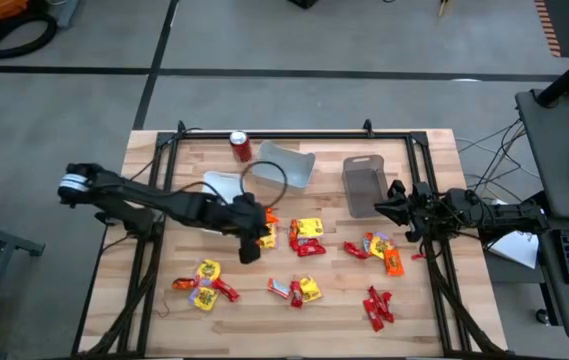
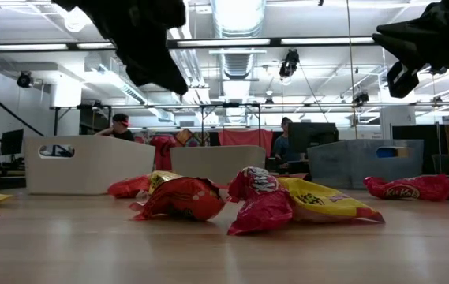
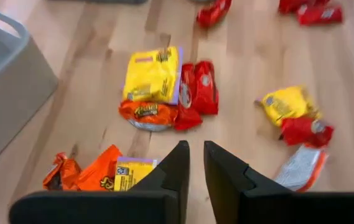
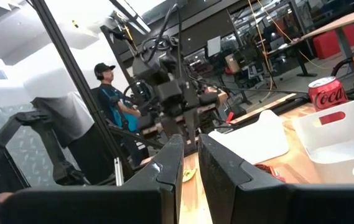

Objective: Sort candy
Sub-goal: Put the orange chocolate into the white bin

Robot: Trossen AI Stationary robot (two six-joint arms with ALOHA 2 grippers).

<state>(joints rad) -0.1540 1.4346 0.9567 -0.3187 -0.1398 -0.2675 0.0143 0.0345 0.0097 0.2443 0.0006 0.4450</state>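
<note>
Candy in red, yellow and orange wrappers lies flat on the wooden table in loose clusters (image 1: 307,236), (image 1: 376,246), (image 1: 204,283), (image 1: 297,290), (image 1: 376,307). My left gripper (image 1: 251,243) hovers above the table's middle, shut and touching nothing. An orange and yellow pack (image 3: 102,177) lies just beside it. Farther off lie a yellow pack (image 3: 153,74), a red pack (image 3: 198,87) and an orange pack (image 3: 147,115). In the low view the left gripper (image 2: 141,39) hangs well above the candy (image 2: 185,197). My right gripper (image 1: 396,205) is raised beside the grey bin (image 1: 364,185), shut, holding nothing.
A white bin (image 1: 284,165), another white bin and the grey bin stand at the far middle of the table. A red soda can (image 1: 240,146) stands near the far edge. A black frame (image 1: 294,135) runs round the table. People sit in the room behind (image 4: 111,93).
</note>
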